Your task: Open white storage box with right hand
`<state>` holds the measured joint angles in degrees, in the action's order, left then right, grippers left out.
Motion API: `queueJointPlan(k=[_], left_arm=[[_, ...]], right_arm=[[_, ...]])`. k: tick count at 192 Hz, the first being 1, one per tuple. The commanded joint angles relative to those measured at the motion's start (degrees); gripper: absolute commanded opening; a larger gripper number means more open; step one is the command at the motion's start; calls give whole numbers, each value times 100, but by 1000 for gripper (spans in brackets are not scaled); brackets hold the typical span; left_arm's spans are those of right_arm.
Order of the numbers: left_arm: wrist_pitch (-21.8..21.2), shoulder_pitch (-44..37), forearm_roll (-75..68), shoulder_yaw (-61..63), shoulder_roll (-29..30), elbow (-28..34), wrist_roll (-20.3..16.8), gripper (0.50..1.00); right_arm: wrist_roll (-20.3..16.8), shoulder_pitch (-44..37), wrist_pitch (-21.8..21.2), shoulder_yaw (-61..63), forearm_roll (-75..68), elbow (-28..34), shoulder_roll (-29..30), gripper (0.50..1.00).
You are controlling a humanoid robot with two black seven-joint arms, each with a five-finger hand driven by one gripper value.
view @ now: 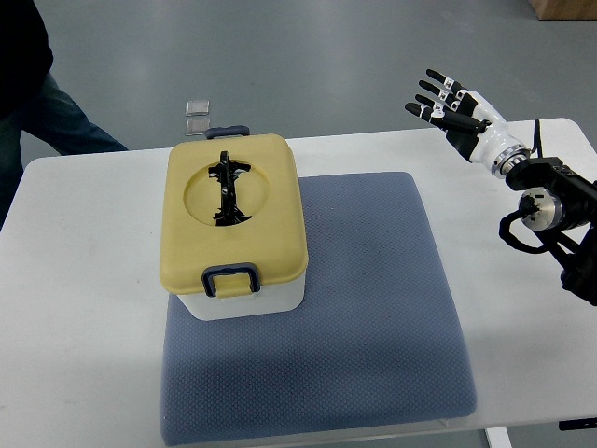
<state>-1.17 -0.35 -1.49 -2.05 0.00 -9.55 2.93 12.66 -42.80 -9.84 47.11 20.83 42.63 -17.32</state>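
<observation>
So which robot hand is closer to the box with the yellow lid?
Right. The right hand hovers open, far off to the box's right, above the table's back edge. The left hand isn't in the picture.

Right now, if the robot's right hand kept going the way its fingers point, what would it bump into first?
Probably nothing. The right hand is open, fingers pointing up-left past the table edge toward bare floor. The storage box sits well off that line.

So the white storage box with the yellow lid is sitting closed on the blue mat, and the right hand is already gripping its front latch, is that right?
Not quite. In the top view the right hand is raised well to the right of the white storage box, fingers spread, touching nothing. The rest holds: the box sits on the blue mat with its yellow lid closed and the front latch down.
</observation>
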Motion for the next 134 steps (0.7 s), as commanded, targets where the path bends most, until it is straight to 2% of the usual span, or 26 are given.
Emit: queueJointPlan(k=[1, 134], left_arm=[[3, 0, -18, 3, 0, -12, 32, 1000], [-23, -9, -10, -41, 0, 58, 41, 1000]], right_arm=[[0, 0, 0, 0, 0, 0, 0, 930], [62, -9, -26, 35, 0, 0, -44, 930]])
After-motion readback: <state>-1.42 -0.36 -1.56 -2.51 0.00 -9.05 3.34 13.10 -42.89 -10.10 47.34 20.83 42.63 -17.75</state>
